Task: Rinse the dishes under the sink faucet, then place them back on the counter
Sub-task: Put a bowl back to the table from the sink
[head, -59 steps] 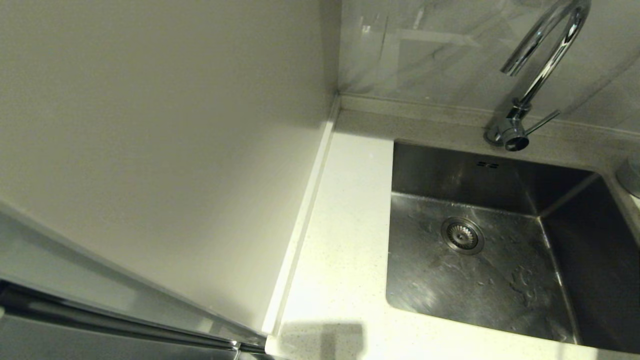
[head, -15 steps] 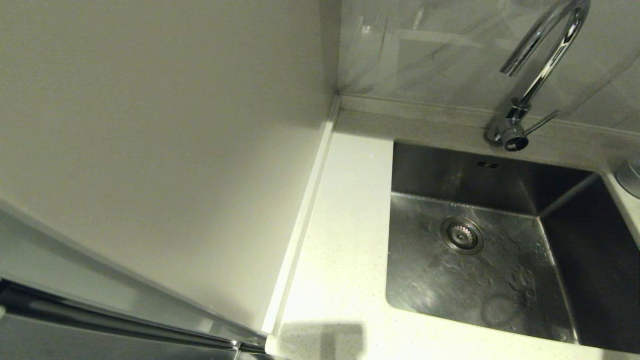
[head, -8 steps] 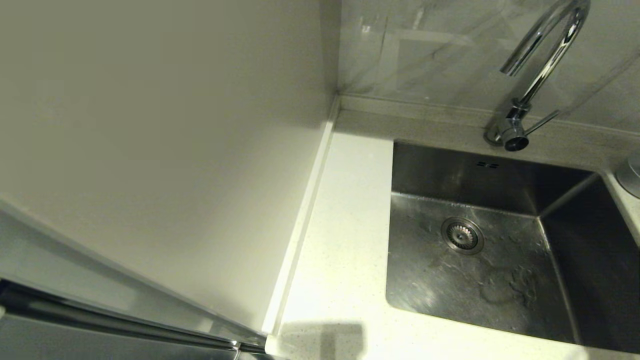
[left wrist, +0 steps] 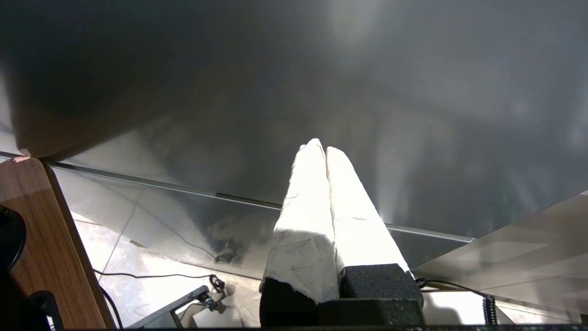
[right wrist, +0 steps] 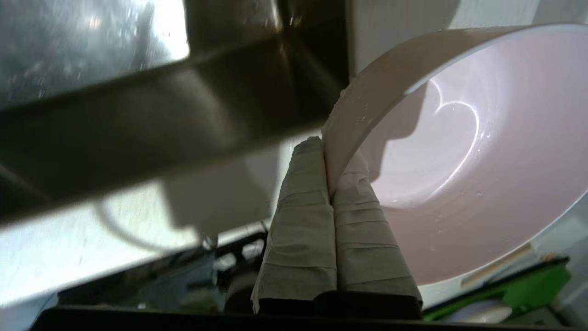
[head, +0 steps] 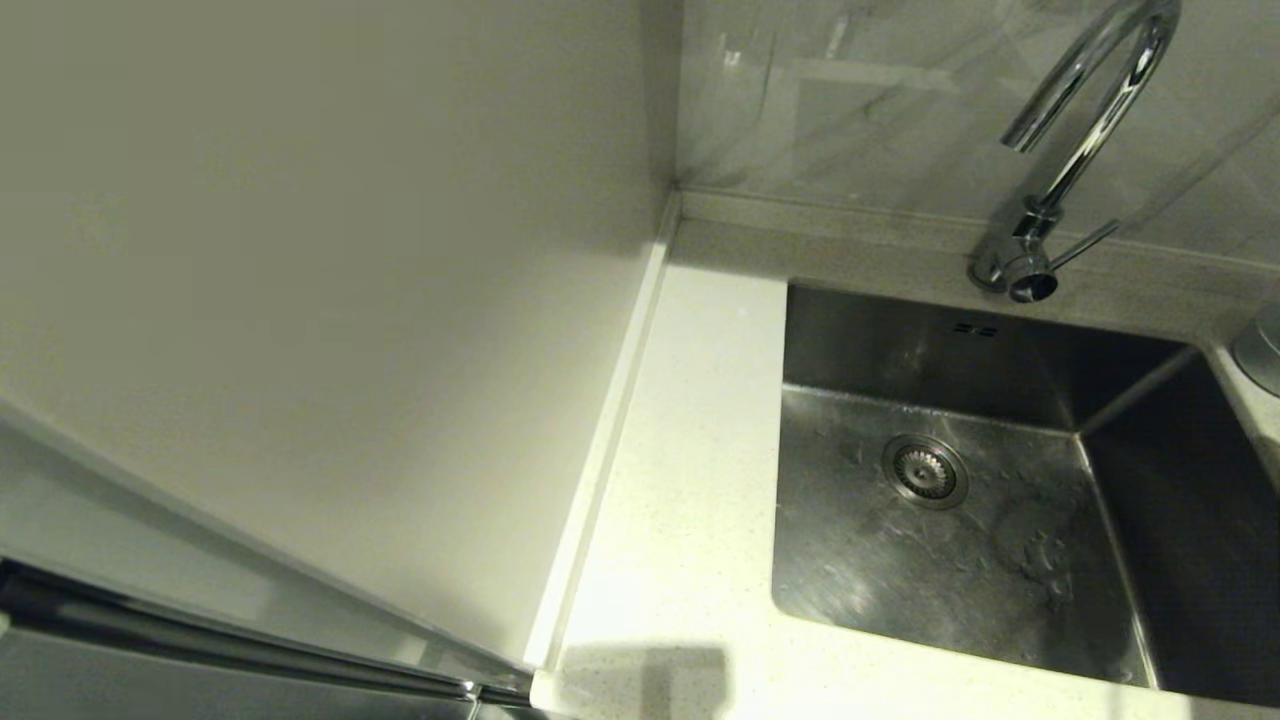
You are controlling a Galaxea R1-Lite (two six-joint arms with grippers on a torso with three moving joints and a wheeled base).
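A pale pink bowl [right wrist: 459, 161] hangs tilted on its side, with my right gripper [right wrist: 327, 154] shut on its rim; water drops cling inside it. This shows only in the right wrist view, just beside the steel sink [right wrist: 138, 115]. In the head view the sink [head: 960, 540] lies wet and bare round its drain [head: 924, 470]. The chrome faucet [head: 1080, 140] stands behind it, no water running. White counter [head: 680, 500] lies left of the basin. My left gripper [left wrist: 321, 149] is shut on nothing, low by a grey cabinet front. The other two bowls are out of view.
A cream wall panel [head: 320, 300] rises along the counter's left side. A pale round object [head: 1262, 350] sits at the right edge past the sink. A green item [right wrist: 533, 285] lies under the bowl. Floor and cables [left wrist: 151, 266] lie below the left arm.
A faint round shadow on the sink's wet floor has drifted from the front toward the back. Nothing else in the head view has moved.
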